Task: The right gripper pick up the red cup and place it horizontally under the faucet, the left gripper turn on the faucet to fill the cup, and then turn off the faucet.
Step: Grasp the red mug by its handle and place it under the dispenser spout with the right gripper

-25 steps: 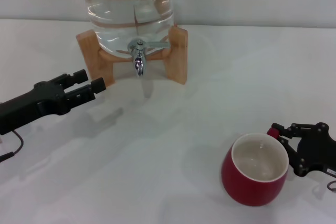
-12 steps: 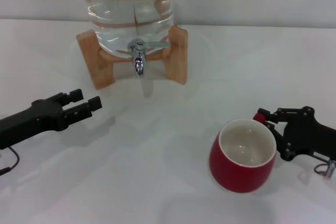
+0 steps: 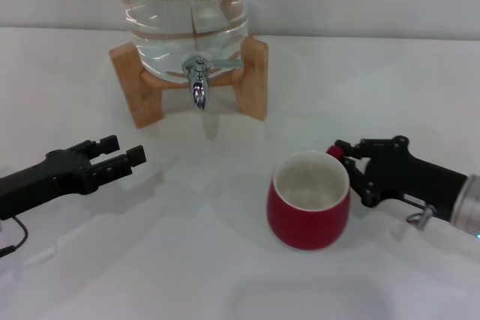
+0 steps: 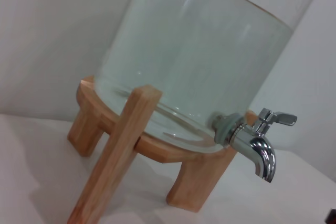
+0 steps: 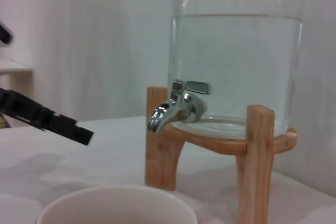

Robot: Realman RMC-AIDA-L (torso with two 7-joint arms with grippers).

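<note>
Head view shows us the glossy red cup with its cream-white inside, upright and mouth up, out on the white counter in front of the jar and toward the robot's right, well short of the spout. The right gripper, a black two-fingered claw on a silver-white wrist, has its fingers clenched on the cup's small red handle at the rim; we judge the cup to be carried or slid in that grip, though we cannot tell whether its base is clear of the counter. Beyond it stands the small chrome faucet with its downward spout and thin silver lever lying level to one side, and no water falls from it that we can see. It sits at the foot of the large clear water jar, which rests on a pale wooden stand. In the right wrist view the cup's pale rim lies low in the foreground with the faucet ahead of it, and in the left wrist view the faucet shows side-on with nothing beneath it. The left gripper, a black claw on a dark arm, hangs low over the counter on the robot's left, fingers parted and holding nothing, well apart from the lever. By our reckoning the pickup is done; setting the cup under the spout, opening the faucet, filling and closing it are all left.
</note>
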